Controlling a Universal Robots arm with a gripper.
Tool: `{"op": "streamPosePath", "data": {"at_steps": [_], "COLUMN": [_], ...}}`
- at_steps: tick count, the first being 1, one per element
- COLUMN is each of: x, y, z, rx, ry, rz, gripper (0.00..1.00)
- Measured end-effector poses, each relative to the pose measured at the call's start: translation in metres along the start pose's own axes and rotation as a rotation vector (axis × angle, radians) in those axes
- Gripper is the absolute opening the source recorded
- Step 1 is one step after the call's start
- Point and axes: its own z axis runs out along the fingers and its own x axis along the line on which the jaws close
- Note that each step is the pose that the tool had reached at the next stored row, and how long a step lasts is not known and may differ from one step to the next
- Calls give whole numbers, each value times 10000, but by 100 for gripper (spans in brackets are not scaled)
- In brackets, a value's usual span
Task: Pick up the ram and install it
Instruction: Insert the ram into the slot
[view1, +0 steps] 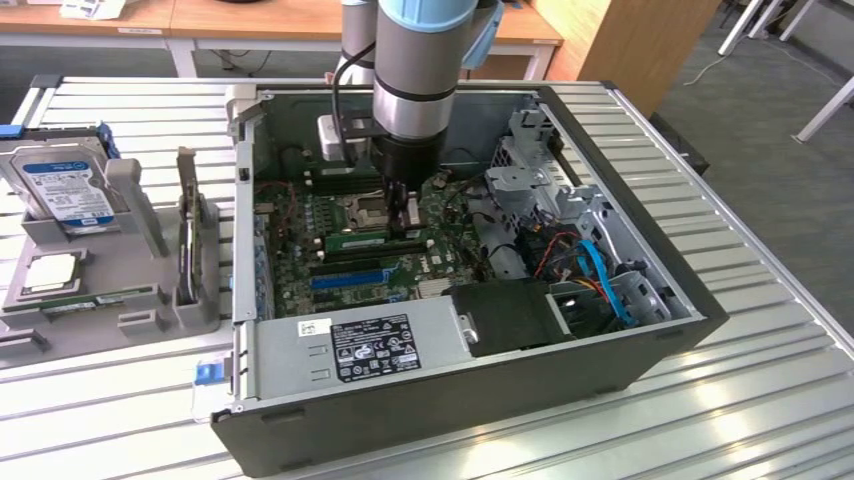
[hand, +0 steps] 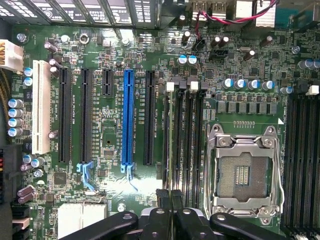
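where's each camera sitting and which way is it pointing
Exterior view: sits off the arm, above and outside the open computer case, looking down at a slant into it; the arm shows, its lower end inside the case.
Wrist view: sits on the wrist, looking straight down on the motherboard; the shut gripper shows.
Shared: both see the motherboard, its blue slot and the processor socket.
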Motion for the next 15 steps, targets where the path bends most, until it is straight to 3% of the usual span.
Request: {"op": "streamPosePath", "data": {"at_steps": [10,15], "x": [6,6], "y": [2,24], "z": [0,1], "rx": [4,72], "ry": [-1,-2], "rz": [76,75], "gripper": [12,12]}}
